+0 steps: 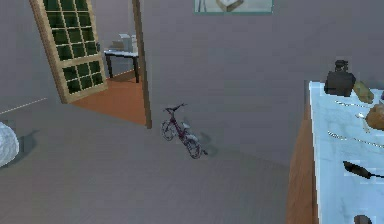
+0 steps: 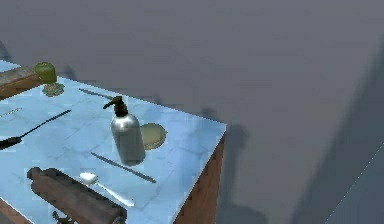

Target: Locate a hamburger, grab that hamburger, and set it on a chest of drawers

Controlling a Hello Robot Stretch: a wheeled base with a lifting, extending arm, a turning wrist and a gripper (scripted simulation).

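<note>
A flattish tan round thing [image 2: 152, 135] lies beside the soap dispenser [image 2: 125, 132]; the end effector's state cannot be told.

You have soft, even, rather dim light in both views. The brightest patches are the orange floor [image 1: 118, 100] past the open door [image 1: 70, 45] and the pale counter top [image 2: 190, 138]. Faint grey shadows lie on the wall [image 2: 280, 70] behind the counter top; the open door leans near the forward view's left
</note>
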